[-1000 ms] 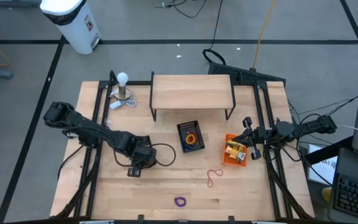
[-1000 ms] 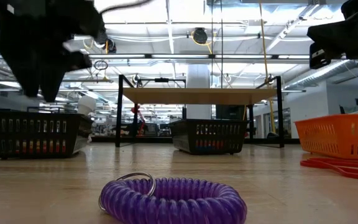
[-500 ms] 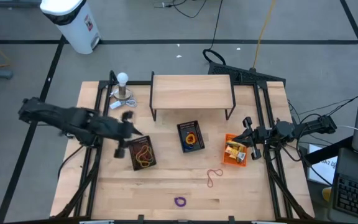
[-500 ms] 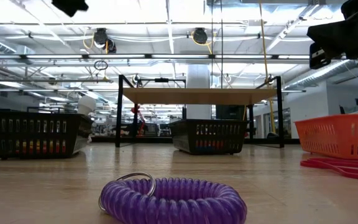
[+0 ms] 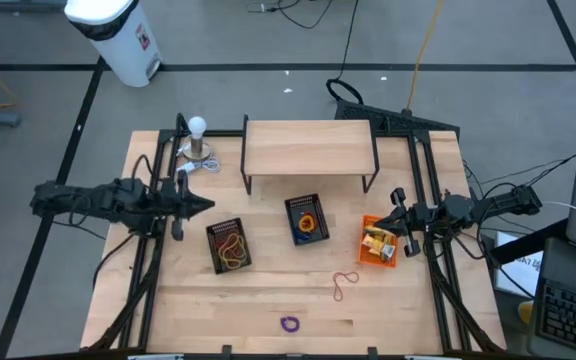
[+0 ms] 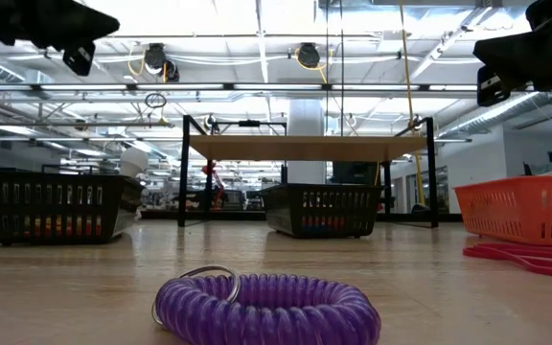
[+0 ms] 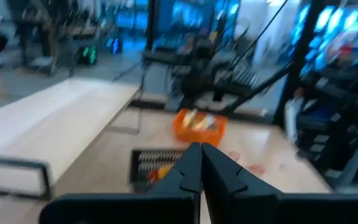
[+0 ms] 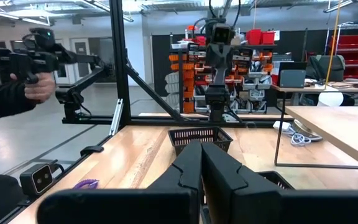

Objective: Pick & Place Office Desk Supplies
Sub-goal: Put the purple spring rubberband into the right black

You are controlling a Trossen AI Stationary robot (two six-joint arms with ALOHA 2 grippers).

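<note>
Sorting looks partly done: black mesh basket (image 5: 228,246) left of centre holds red & yellow elastic loops, second black basket (image 5: 306,219) at centre holds orange bits, orange plastic basket (image 5: 378,243) toward right edge holds yellow packets. Left to do, by the look of it: thin red loop (image 5: 343,285) and purple coiled loop (image 5: 289,323) lie loose near front edge of wooden surface (image 5: 268,290). Left gripper (image 5: 204,203) hangs near left edge, fingers together, empty. Right gripper (image 5: 400,222) waits beside orange basket, fingers together. Wooden shelf (image 5: 309,148) and white ball-topped metal stand (image 5: 198,140) sit toward back edge, well clear of loose loops.
</note>
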